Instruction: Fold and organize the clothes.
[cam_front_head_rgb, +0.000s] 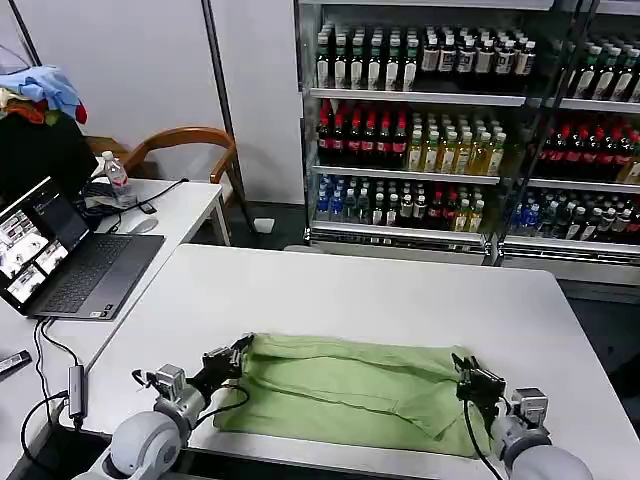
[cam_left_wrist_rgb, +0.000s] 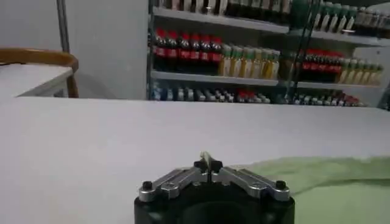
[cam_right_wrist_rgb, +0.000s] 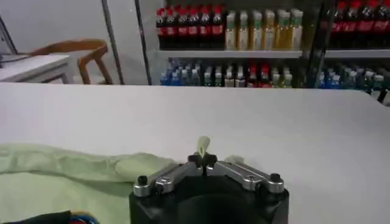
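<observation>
The light green shirt (cam_front_head_rgb: 345, 390) lies folded into a wide band on the white table (cam_front_head_rgb: 380, 290), near its front edge. My left gripper (cam_front_head_rgb: 242, 350) is shut on the shirt's far left corner, and a sliver of green cloth pokes out between its closed jaws in the left wrist view (cam_left_wrist_rgb: 208, 163). My right gripper (cam_front_head_rgb: 464, 370) is shut on the far right corner, with a pale green tip of fabric (cam_right_wrist_rgb: 203, 145) standing up from the pinch (cam_right_wrist_rgb: 202, 159). Collar, buttons and chest print are hidden in the fold.
A side table (cam_front_head_rgb: 180, 205) at the left holds an open laptop (cam_front_head_rgb: 70, 260), a water bottle (cam_front_head_rgb: 115, 175) and cables. A wooden chair (cam_front_head_rgb: 185, 140) stands behind it. Shelves of drink bottles (cam_front_head_rgb: 450, 120) fill the background. The table beyond the shirt is bare.
</observation>
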